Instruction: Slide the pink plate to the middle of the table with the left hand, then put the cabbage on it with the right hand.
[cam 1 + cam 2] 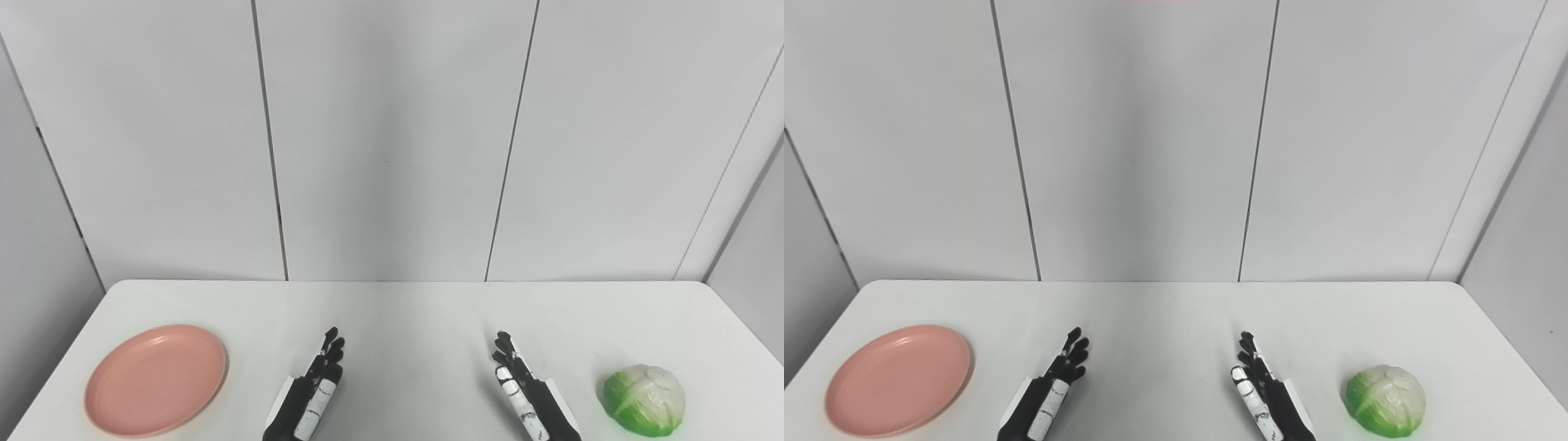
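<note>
The pink plate (156, 380) lies on the white table (404, 312) at the near left, with nothing on it. A green and white cabbage (644, 399) sits at the near right. My left hand (312, 392) rests edge-up just right of the plate, fingers straight and pointing away, holding nothing. My right hand (528, 395) stands the same way left of the cabbage, a gap between them, and is open too. Both hands also show in the right eye view, left hand (1050, 392) and right hand (1268, 395).
White wall panels (392, 141) rise right behind the table's far edge. Bare tabletop stretches between my two hands and beyond them to the far edge. The table's left and right edges run close to the plate and the cabbage.
</note>
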You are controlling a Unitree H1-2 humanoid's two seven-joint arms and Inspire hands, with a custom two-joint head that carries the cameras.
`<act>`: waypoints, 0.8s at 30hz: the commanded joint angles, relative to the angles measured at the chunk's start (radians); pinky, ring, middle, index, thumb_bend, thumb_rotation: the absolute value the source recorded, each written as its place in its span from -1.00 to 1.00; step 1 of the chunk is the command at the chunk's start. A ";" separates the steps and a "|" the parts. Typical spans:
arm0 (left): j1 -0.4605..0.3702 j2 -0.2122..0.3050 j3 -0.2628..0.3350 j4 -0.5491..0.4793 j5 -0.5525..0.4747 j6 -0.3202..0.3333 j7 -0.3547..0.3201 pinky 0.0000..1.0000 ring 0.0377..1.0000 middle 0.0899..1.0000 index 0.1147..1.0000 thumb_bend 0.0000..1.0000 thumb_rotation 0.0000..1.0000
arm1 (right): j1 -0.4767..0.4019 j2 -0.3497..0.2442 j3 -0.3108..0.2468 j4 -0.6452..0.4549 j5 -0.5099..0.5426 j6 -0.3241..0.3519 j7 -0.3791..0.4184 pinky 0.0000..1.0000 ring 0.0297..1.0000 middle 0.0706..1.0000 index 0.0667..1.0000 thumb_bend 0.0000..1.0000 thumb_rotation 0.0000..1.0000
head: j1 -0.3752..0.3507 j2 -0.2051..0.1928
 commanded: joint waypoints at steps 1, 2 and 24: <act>0.088 0.011 -0.002 0.038 -0.001 0.014 -0.002 0.90 0.94 0.96 1.00 0.65 1.00 | 0.013 0.001 0.003 -0.012 -0.003 0.036 0.012 0.87 0.91 0.96 0.98 0.17 1.00 | 0.005 0.027; 0.089 0.010 -0.002 0.034 -0.003 0.017 -0.003 0.90 0.94 0.96 1.00 0.67 1.00 | 0.013 0.000 0.003 -0.015 -0.003 0.039 0.013 0.88 0.91 0.96 0.98 0.16 1.00 | 0.005 0.027; 0.096 0.006 -0.013 -0.091 -0.004 0.128 -0.012 0.90 0.93 0.97 1.00 0.68 1.00 | -0.010 -0.020 -0.013 -0.050 0.024 0.073 0.041 0.85 0.90 0.94 0.96 0.30 1.00 | 0.057 0.161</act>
